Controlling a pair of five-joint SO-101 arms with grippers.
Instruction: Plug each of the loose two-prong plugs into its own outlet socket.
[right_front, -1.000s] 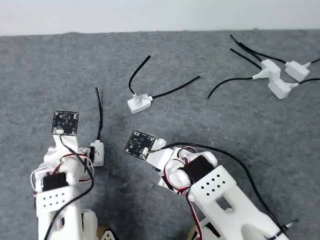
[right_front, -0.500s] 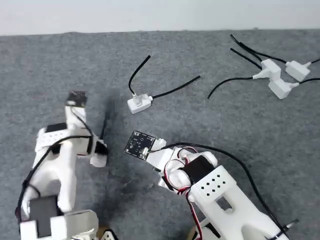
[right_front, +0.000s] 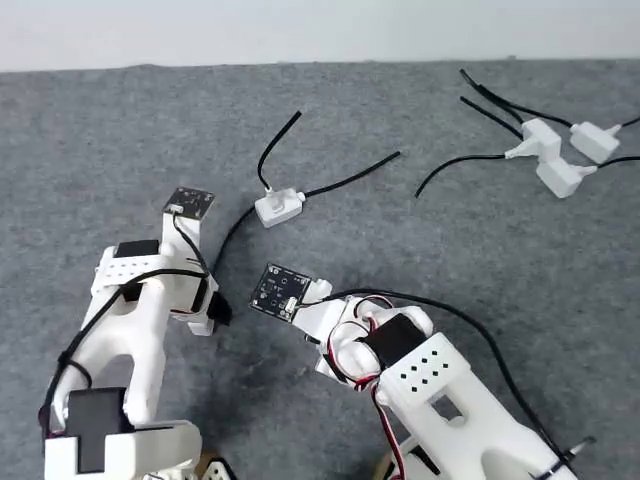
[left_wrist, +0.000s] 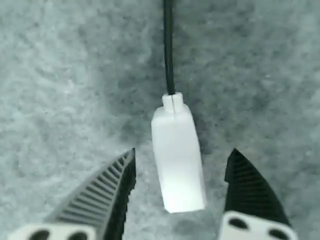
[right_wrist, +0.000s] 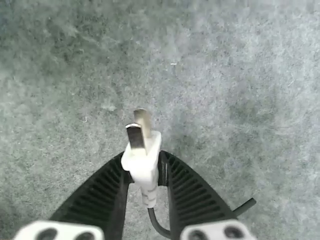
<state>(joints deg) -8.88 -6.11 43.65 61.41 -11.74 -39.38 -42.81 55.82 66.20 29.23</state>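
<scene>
since the frame a second ago the left arm has swung forward and toward the right arm, carrying its wrist camera board farther from the base. the black cord of the white socket body beneath it, which then ran straight away from the arm, now bends toward the joined white pair, a piece with a cord leaving each end. the right arm has kept its place.

left gripper: jaws wide open, one ribbed finger on each side of the white socket body. a strip of grey carpet shows on both sides, so nothing is gripped. the socket body lies flat on the carpet, its cord end pointing away from the gripper; its mating face cannot be made out.

right gripper: jaws closed on a white two-prong plug, held by its body. the two flat prongs point out past the fingertips over carpet and sit in no socket. the plug's cord leaves between the fingers toward the wrist.

far right of the carpet, well apart from both arms: three more white connectors with black cords, lying close together.
</scene>
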